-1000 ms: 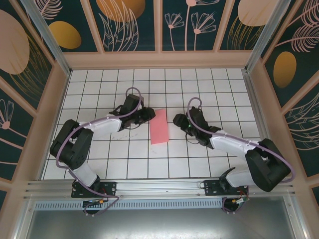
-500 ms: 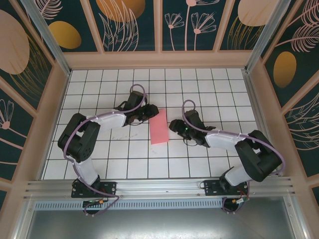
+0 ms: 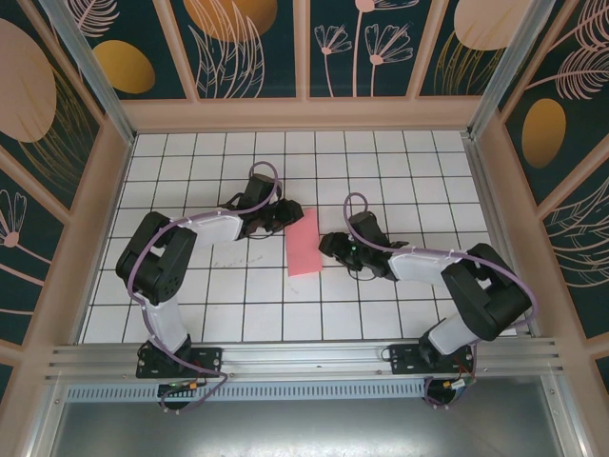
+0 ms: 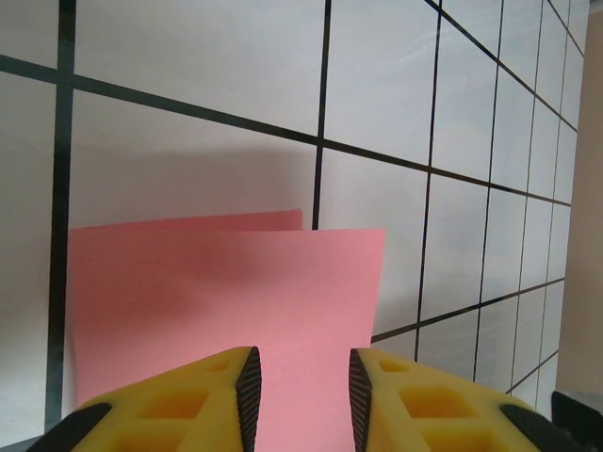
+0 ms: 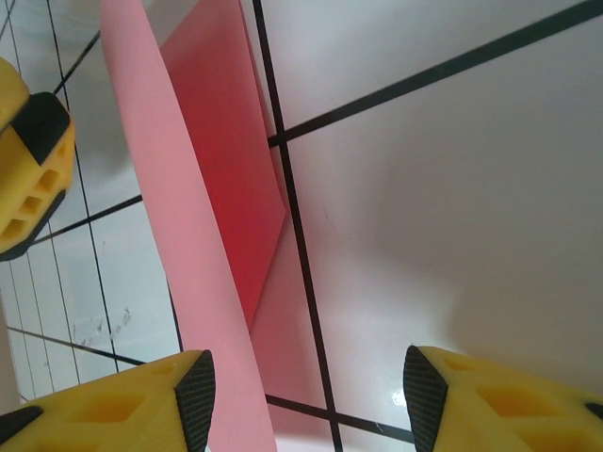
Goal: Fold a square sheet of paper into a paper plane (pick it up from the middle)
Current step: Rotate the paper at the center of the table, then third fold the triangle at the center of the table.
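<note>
sheet: the salmon-pink sheet (image 3: pixel 304 243) lies mid-tabletop (image 3: pixel 381 162), folded into a narrow strip running near–far, between the two tools.
layers, left wrist view: we see the sheet (image 4: pixel 226 292) as two layers. The far edges are slightly offset, with the lower one peeking out past the upper.
layers, right wrist view: the upper layer of the sheet (image 5: pixel 226 160) stands up off the darker lower layer, so the fold is not pressed flat.
left tool: (image 3: pixel 285 217) sits at the sheet's far-left edge. In its own camera (image 4: pixel 301 377) it is low over the paper with its fingers (image 4: pixel 247 391) a small gap apart and pink showing through the gap. It is released; we see no pinch on either layer.
right tool: (image 3: pixel 326 245) sits just right of the sheet, about midway along its right edge. In its own camera (image 5: pixel 308 367) the jaws are partly open and released, with tile and the sheet's edge between them.
contact: the right tool's one finger (image 5: pixel 193 395) is close beside the raised layer; we cannot tell if it touches.
cross-check: one yellow finger (image 5: pixel 33 169) of the left tool shows past the raised layer in the right wrist view.
</note>
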Controlling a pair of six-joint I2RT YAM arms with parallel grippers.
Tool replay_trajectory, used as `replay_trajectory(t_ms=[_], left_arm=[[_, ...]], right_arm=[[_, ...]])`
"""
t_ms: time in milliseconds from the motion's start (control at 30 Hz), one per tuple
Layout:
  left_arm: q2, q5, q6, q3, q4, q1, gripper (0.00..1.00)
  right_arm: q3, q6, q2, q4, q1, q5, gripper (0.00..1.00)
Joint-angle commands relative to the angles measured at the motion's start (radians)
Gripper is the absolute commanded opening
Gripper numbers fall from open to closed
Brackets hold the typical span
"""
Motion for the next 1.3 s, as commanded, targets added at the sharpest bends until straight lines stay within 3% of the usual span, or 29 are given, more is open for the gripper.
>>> replay_trajectory(t_ms=[0, 467, 733, 1033, 1267], left_arm=[[0.016, 0.013, -0.008, -0.01, 0.026, 0.006, 0.33], [0.018, -0.018, 0.016, -0.026, -0.009, 0.006, 0.33], [-0.039, -0.038, 0.009, -0.06, 0.0, 0.006, 0.33], [-0.148, -0.05, 0.005, -0.157, 0.028, 0.006, 0.34], [-0.225, -0.041, 0.003, -0.224, 0.066, 0.006, 0.35]], right_arm=[[0.039, -0.024, 0.04, 0.05, -0.005, -0.07, 0.58], [0.137, -0.075, 0.139, 0.064, -0.016, -0.138, 0.56], [0.205, -0.144, 0.229, 0.09, -0.05, -0.234, 0.48], [0.235, -0.164, 0.298, 0.08, -0.062, -0.26, 0.32], [0.161, -0.029, 0.268, 0.22, -0.052, -0.257, 0.14]])
